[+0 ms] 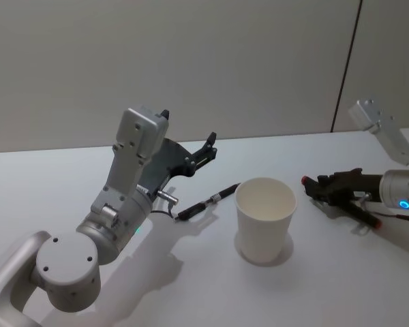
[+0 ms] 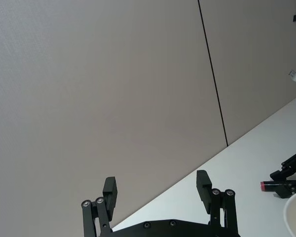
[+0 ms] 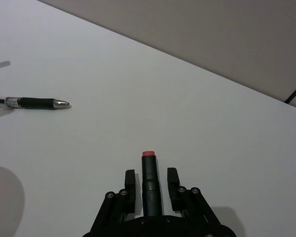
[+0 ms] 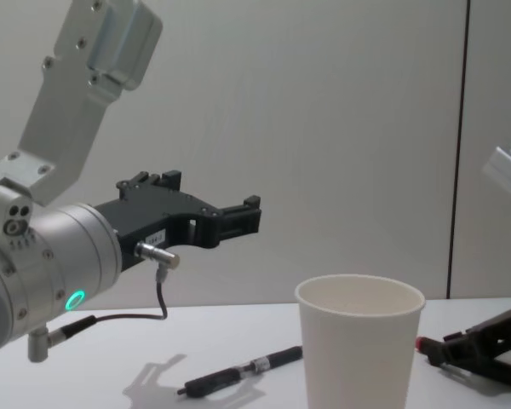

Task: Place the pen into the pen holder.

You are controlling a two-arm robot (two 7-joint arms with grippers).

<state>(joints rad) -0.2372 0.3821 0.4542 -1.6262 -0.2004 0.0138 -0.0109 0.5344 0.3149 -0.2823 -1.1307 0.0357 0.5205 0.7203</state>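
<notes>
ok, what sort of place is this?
Probably a lab or office test bench: bare white table, plain grey wall panels, just a paper cup, one loose pen and a red-tipped pen at the right gripper.

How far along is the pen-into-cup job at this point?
Done: nothing; the pen holder shows no pen inside. In hand: a red-tipped pen lies along the right gripper, low beside the holder. The left gripper hangs open in the air; a silver-tipped pen lies on the table. Left: carry and drop.
</notes>
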